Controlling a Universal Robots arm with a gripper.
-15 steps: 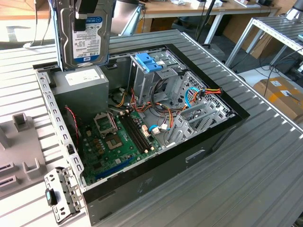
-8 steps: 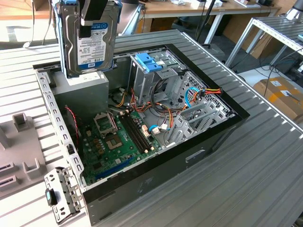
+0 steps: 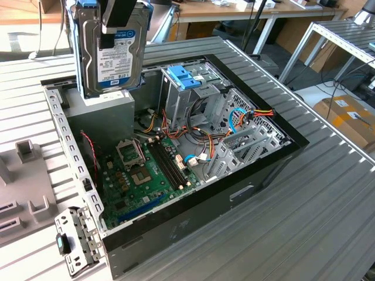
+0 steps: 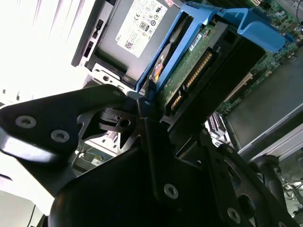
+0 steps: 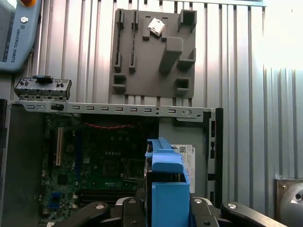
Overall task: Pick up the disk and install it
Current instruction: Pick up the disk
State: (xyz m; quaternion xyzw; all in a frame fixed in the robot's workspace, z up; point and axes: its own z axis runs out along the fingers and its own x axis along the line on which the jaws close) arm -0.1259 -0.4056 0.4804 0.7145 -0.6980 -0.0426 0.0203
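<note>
The gripper (image 4: 142, 106) pinches the disk (image 3: 114, 58) upright (long axis vertical) over the case (image 3: 234, 196); the drive bay (image 3: 186, 79) lies toward the exterior view's right.

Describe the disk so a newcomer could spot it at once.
Start at the open computer case on the ribbed table. Above the grey box in its corner at the exterior view's left, the disk hangs upright in the jaws. Unlike the paler blue tray, it has a silver labelled face with blue rails.
</note>
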